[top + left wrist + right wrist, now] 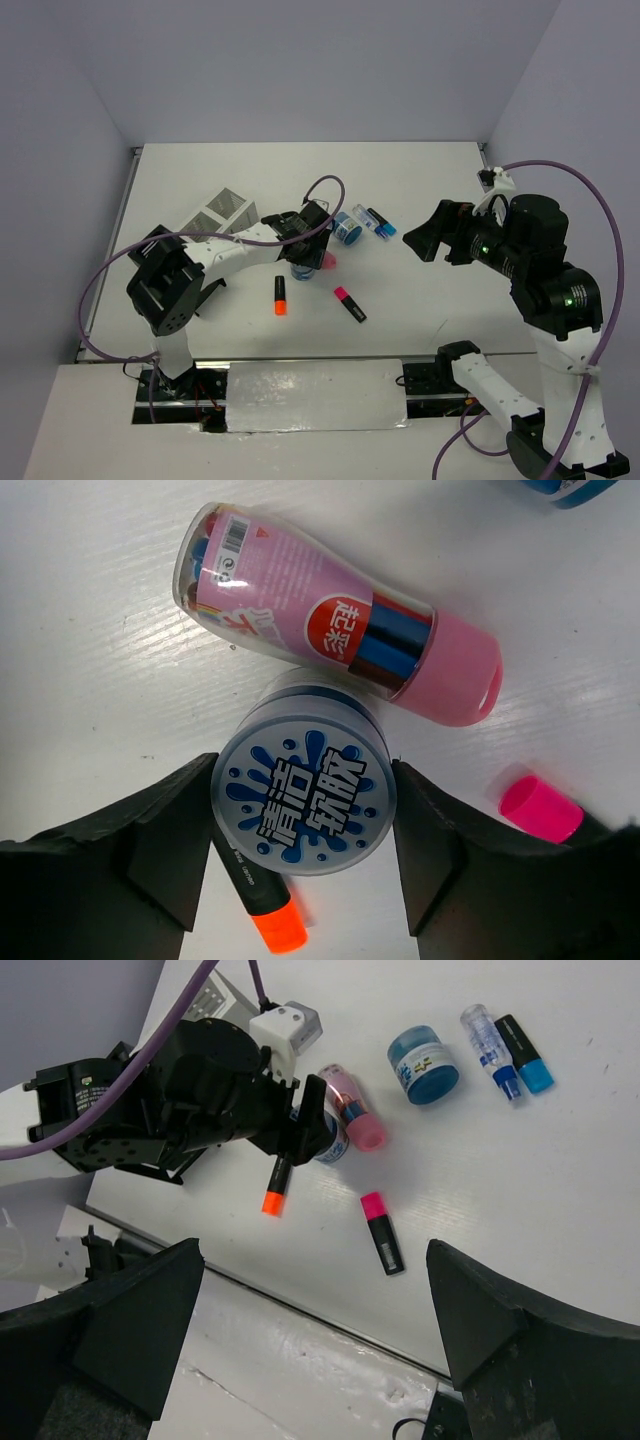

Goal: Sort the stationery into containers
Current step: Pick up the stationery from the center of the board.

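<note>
My left gripper (303, 830) is shut on a round tub with a blue patterned lid and holds it just above the table, over the black end of the orange highlighter (268, 910). The pink tube (330, 620) lies right beside it. In the top view the left gripper (303, 258) is at the table's middle. The pink highlighter (350, 304), the second tub and the blue marker (381, 223) lie nearby. The white-grey organizer (222, 212) stands at the left. The black organizer is mostly hidden behind the left arm. My right gripper (425, 240) hangs open and empty high above the table.
A clear pen with a blue end (490, 1045) lies beside the blue marker (523, 1040). The left arm's purple cable (330, 190) loops above the items. The table's near edge (330, 1305) runs below the highlighters. Walls close in the back and sides.
</note>
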`<state>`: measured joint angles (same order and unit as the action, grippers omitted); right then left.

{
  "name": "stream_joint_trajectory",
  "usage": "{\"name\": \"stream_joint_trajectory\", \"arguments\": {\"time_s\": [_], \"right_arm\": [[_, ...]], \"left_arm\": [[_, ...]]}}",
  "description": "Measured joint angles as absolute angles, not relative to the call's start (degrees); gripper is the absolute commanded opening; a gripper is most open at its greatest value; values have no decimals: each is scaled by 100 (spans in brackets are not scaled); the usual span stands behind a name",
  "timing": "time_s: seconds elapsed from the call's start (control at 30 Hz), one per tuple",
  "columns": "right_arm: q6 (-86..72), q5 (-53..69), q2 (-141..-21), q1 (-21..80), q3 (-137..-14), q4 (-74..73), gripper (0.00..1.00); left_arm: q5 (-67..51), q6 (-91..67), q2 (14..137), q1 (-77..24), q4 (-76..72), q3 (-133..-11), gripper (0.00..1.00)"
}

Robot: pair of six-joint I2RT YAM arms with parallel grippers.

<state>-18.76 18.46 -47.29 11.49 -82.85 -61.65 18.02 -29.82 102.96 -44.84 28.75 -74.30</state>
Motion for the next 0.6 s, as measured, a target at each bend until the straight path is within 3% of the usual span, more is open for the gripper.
{"name": "stream_joint_trajectory", "arguments": {"time_s": [0.1,0.13,0.2,0.47,0.6], "right_arm": [[-1872,1844,-4733,1151,-8285,-6165,100],[-1863,1846,-4733,1151,-8285,-6165,100],[-1861,1844,-4733,1153,-8285,-6163,100],[-1861,1846,-4737,1175,-8281,-6084,100],[-1861,1887,-4770,1175,-8278,-5983,100]], "left_arm": [[1833,-3011,10294,-4484,2902,-7430,21],[1850,-3020,10289,-4484,2928,-7435,9],[1907,-3026,10261,-4484,3057,-7448,0],[2263,-3002,9664,-4388,4300,-8558,0],[2139,-2875,9159,-3693,4313,-9522,0]]}}
